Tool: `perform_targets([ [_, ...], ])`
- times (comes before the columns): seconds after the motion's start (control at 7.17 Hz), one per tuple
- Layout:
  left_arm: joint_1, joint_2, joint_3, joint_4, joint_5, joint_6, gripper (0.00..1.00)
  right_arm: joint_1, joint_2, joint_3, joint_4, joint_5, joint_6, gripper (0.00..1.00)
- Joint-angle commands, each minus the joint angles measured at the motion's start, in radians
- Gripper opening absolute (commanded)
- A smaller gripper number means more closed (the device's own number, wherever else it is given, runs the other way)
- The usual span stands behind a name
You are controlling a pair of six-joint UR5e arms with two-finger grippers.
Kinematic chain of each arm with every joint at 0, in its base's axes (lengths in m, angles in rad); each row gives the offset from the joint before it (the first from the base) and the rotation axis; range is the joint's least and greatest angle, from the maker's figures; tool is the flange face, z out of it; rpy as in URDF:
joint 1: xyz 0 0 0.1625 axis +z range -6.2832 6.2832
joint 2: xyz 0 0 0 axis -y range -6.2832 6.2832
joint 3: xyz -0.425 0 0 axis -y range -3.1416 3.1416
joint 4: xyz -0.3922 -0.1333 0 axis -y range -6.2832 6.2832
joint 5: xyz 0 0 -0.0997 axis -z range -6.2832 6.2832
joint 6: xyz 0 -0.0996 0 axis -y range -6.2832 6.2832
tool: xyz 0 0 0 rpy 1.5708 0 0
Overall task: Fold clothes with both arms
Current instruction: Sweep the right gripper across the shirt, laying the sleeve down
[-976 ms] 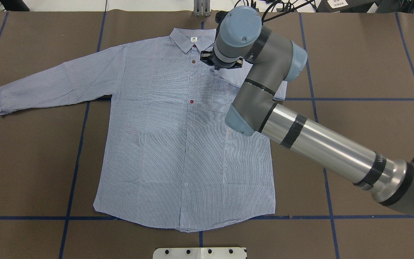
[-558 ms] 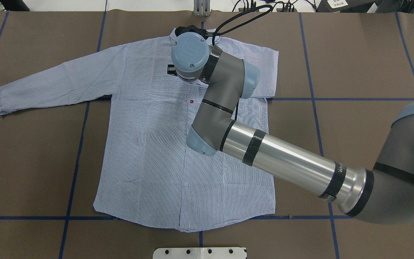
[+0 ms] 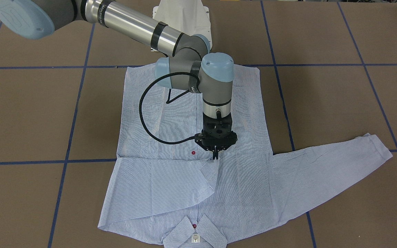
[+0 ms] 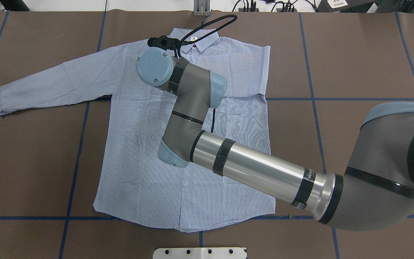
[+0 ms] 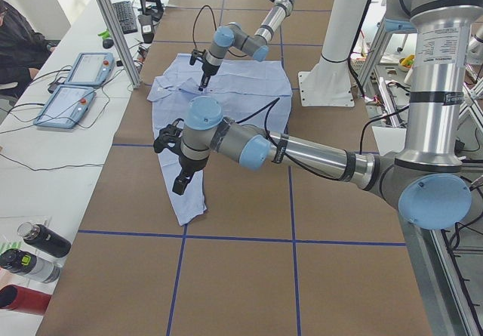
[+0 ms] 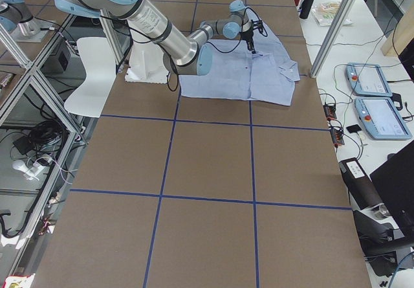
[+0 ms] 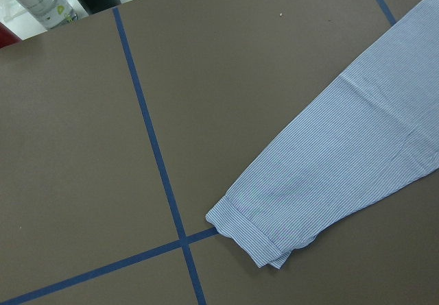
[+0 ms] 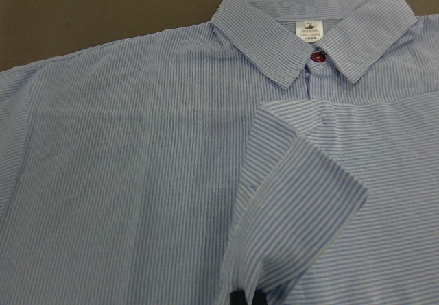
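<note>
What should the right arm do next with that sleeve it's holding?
Probably lower and open. The right gripper pinches the sleeve cuff, which lies folded across the shirt front past its middle, so releasing would likely finish this fold.

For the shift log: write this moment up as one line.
shirt: flat, right sleeve folded over chest | right tool: shut on cuff | left tool: over left cuff, grip unclear
</note>
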Motion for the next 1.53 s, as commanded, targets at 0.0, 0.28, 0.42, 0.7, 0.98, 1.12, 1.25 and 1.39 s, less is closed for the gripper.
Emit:
perform_targets([
  [0.0,-0.001,0.001,0.000,0.000,0.000,0.000,1.00,-0.024,0.037,-0.049,0.001,-0.025,-0.001,0.00],
  [0.28,-0.001,0.001,-0.003,0.000,-0.002,0.000,1.00,-0.030,0.112,-0.138,0.003,-0.026,0.001,0.12],
  [0.42,0.000,0.001,-0.001,0.000,-0.002,0.000,1.00,-0.036,0.112,-0.147,0.021,-0.029,0.001,0.53],
  [0.7,-0.001,0.004,-0.007,0.000,-0.003,0.002,1.00,-0.048,0.146,-0.181,0.023,-0.064,0.002,0.98],
  [0.98,-0.001,0.003,0.008,0.000,-0.005,-0.001,1.00,-0.062,0.178,-0.195,0.021,-0.060,0.015,0.99],
  [1.12,-0.001,0.001,0.002,-0.008,-0.011,-0.003,1.00,-0.050,0.178,-0.192,0.021,-0.048,0.007,0.99],
  [1.25,-0.001,0.001,0.009,-0.009,-0.082,-0.015,1.00,0.012,0.171,-0.190,0.015,0.057,0.003,1.00],
  [1.39,-0.001,0.000,0.000,-0.021,-0.094,-0.046,1.00,0.052,0.151,-0.184,0.024,0.133,-0.023,1.00],
])
